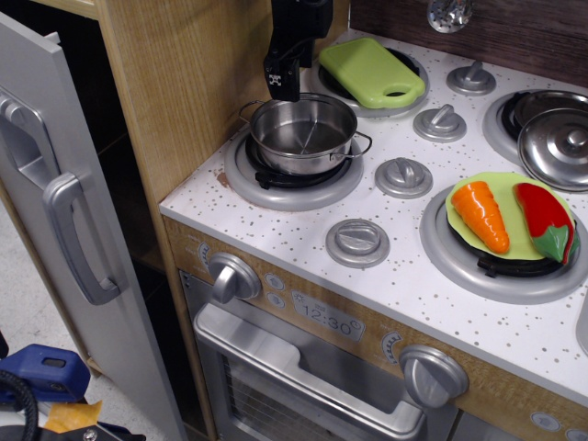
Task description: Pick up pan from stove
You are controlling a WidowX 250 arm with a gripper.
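Pan on the front-left burner, tool just above its back rim.

The pan (304,134) sits upright on the stove (303,241), on the speckled worktop's near-left burner. The black tool (282,83) hangs over its far edge (whether its jaws are parted or closed I cannot tell), holding nothing visible.

The end effector (285,78) is cut off by the top edge, its fingers' stance unreadable. The lid (558,147) runs past the right edge; the pan (303,133) hides its burner's centre.
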